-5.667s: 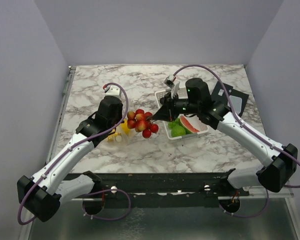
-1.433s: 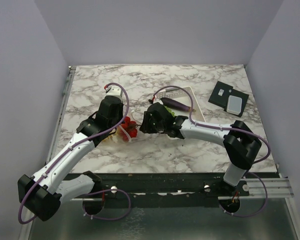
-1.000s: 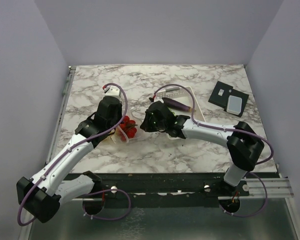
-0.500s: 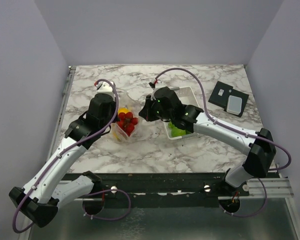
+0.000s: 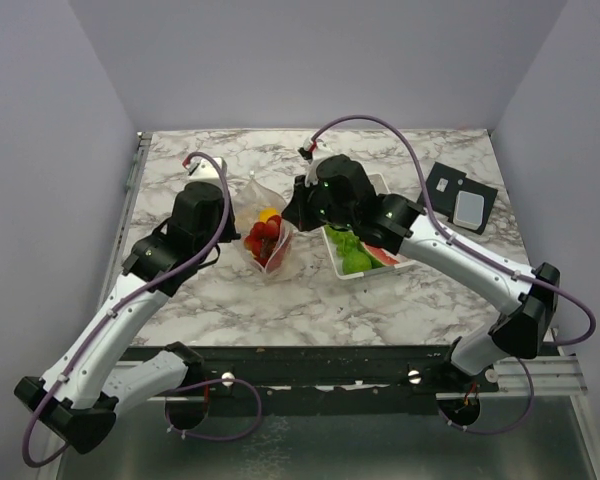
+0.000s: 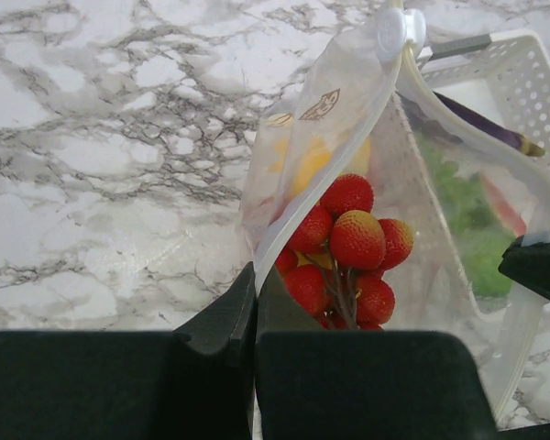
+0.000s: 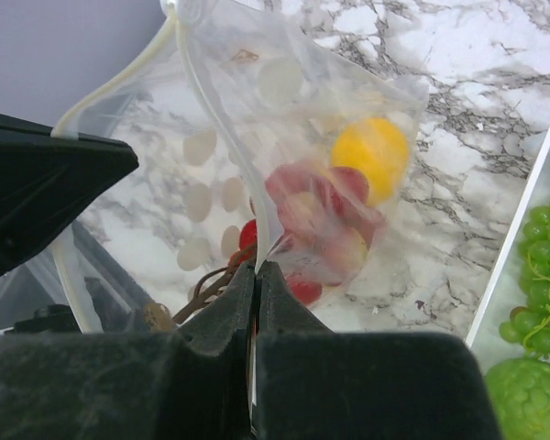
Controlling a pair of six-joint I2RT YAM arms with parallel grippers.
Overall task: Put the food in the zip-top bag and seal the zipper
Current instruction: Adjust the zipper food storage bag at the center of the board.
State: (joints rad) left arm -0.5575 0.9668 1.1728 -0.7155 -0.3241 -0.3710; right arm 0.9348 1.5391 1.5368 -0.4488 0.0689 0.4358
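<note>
Top external | zip-top bag: cherry cluster, yellow piece | left gripper, right gripper clamp its mouth

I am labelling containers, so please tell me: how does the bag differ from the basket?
The bag is clear and thin; the basket is white, stiff and perforated. The left gripper and right gripper pinch the bag's mouth; the basket lies on the table. The bag holds cherries, the basket green pieces. Both hold toy food.

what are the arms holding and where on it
Both pinch the zip-top bag at its mouth rim: the left gripper on one side, the right gripper on the opposite side.
</note>
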